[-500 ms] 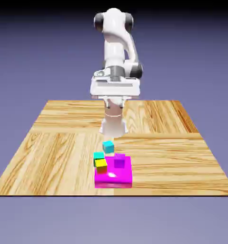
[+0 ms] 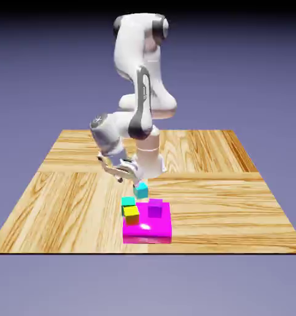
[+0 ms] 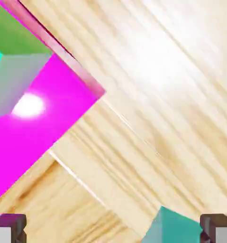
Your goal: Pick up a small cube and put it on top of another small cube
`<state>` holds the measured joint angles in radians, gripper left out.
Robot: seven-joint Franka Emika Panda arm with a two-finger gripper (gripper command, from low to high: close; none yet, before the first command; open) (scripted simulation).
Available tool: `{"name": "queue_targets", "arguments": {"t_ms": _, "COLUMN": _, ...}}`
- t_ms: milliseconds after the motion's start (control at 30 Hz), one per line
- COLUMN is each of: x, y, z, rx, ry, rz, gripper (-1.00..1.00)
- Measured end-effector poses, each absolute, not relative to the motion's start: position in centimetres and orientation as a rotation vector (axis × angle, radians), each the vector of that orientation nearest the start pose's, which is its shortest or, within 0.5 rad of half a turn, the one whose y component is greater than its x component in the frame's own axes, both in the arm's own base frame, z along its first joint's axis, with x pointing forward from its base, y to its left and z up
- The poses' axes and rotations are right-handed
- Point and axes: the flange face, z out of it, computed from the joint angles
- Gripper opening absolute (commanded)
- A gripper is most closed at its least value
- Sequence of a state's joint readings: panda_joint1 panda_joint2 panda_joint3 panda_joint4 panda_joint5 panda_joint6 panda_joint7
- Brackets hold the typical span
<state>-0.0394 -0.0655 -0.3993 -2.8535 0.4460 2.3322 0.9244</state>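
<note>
Noted first, across the wooden desk [image 2: 218, 210]: no shift among the things. Swung over since half a second ago, from high and square-on to low and tilted: the white arm [image 2: 141, 99], now leaning to the exterior view's left. Brought down with it, close to the cyan-blue cube: the jaws [image 2: 128, 181], parted wide and gripping nothing. Probably reads as the start of the pick, with alignment still to do. Next in size, well inside the desk's near part: the magenta slab [image 2: 156, 231]. On it, the purple cube [image 2: 155, 208]; by its exterior-view left edge, the yellow cube [image 2: 131, 215] and teal cube [image 2: 128, 203], exact support hard to tell. Just beyond the slab, toward the robot, on bare wood: the small cyan-blue cube [image 2: 141, 191]. In the hand view, seen off-centre, near one fingertip [image 3: 210, 227]; would need centring before closing, or risk a nudge.
</note>
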Motion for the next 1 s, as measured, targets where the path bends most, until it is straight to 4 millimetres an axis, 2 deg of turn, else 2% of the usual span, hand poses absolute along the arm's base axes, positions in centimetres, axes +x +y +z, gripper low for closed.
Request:
{"name": "queue_targets", "arguments": {"t_ms": 100, "x": 24.3, "y": -12.4, "z": 15.9, "rx": -1.576, "ry": 2.336, "rz": 1.039, "gripper": 0.0}}
{"name": "queue_targets", "arguments": {"t_ms": 167, "x": 24.4, "y": -12.1, "z": 15.8, "rx": -1.587, "ry": 2.331, "rz": 1.048, "gripper": 0.0}}
{"name": "queue_targets", "arguments": {"t_ms": 400, "x": 23.1, "y": -9.3, "z": 10.3, "rx": -1.58, "ry": 2.334, "rz": 1.046, "gripper": 0.0}}
{"name": "queue_targets", "arguments": {"t_ms": 433, "x": 23.0, "y": -9.1, "z": 10.1, "rx": -1.58, "ry": 2.335, "rz": 1.046, "gripper": -1.0}}
{"name": "queue_targets", "arguments": {"t_ms": 500, "x": 23.0, "y": -9.1, "z": 10.1, "rx": -1.579, "ry": 2.335, "rz": 1.045, "gripper": -1.0}}
{"name": "queue_targets", "arguments": {"t_ms": 733, "x": 24.2, "y": -12.4, "z": 15.6, "rx": -1.56, "ry": 2.339, "rz": 1.043, "gripper": -1.0}}
{"name": "queue_targets", "arguments": {"t_ms": 800, "x": 24.4, "y": -12.1, "z": 15.8, "rx": -1.58, "ry": 2.332, "rz": 1.046, "gripper": -1.0}}
{"name": "queue_targets", "arguments": {"t_ms": 833, "x": 25.7, "y": -10.4, "z": 15.8, "rx": -1.691, "ry": 2.269, "rz": 1.053, "gripper": -1.0}}
{"name": "queue_targets", "arguments": {"t_ms": 867, "x": 27.0, "y": -10.8, "z": 16.3, "rx": -1.675, "ry": 2.279, "rz": 1.047, "gripper": -1.0}}
{"name": "queue_targets", "arguments": {"t_ms": 1000, "x": 32.9, "y": -10.1, "z": 18.6, "rx": -1.696, "ry": 2.272, "rz": 1.044, "gripper": -1.0}}
